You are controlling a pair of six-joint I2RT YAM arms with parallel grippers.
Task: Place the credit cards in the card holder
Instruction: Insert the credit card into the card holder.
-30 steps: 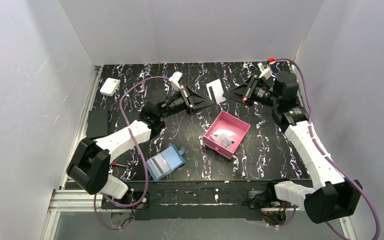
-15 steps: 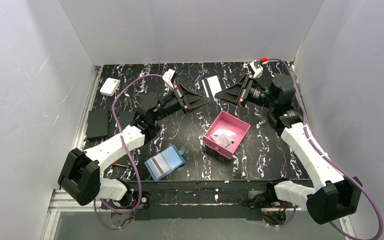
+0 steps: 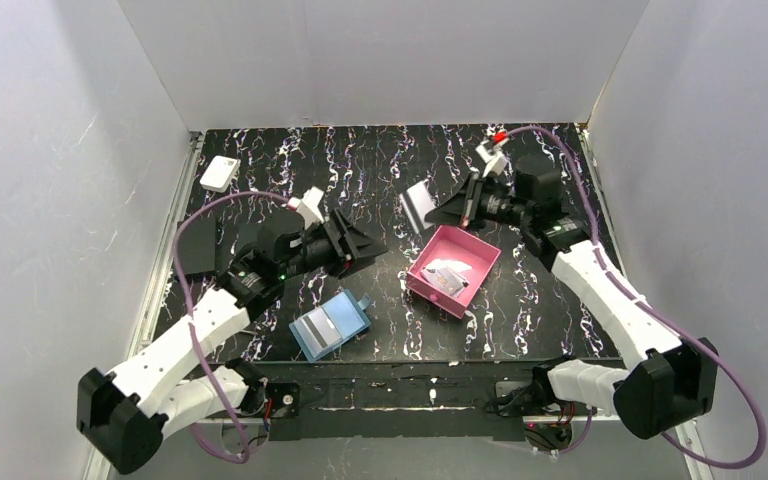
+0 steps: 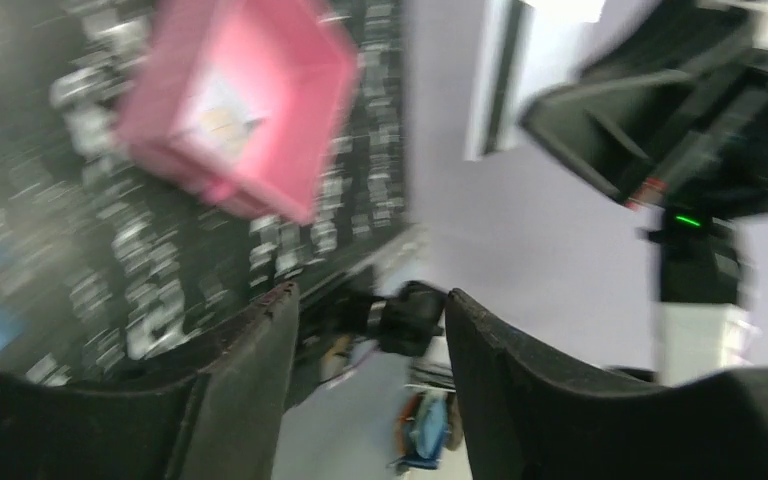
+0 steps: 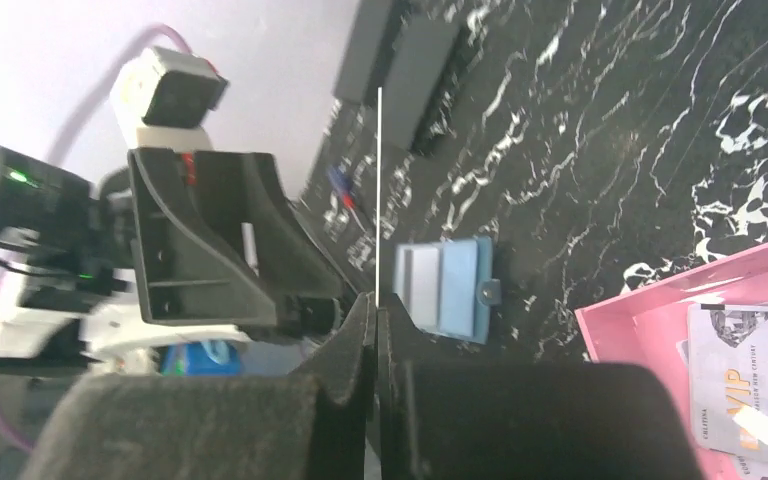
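Observation:
My right gripper (image 3: 438, 212) is shut on a white credit card (image 3: 417, 205) and holds it in the air just beyond the pink tray (image 3: 480, 262). In the right wrist view that card (image 5: 378, 190) shows edge-on as a thin white line rising from the closed jaws of the right gripper (image 5: 376, 305). More credit cards (image 3: 447, 272) lie in the tray. The teal-blue card holder (image 3: 328, 325) lies open on the table near the front, also seen below the held card as the card holder (image 5: 445, 290). My left gripper (image 3: 372, 245) is open and empty; its fingers (image 4: 260, 340) stand apart.
A small white box (image 3: 219, 173) sits at the far left. Black flat slabs (image 3: 195, 255) lie along the left edge. A red-and-blue tool (image 5: 345, 190) lies near them. White walls close in three sides.
The left gripper has opened and drawn back toward the near left, away from the card. The right gripper has carried the card left and nearer, toward the pink tray.

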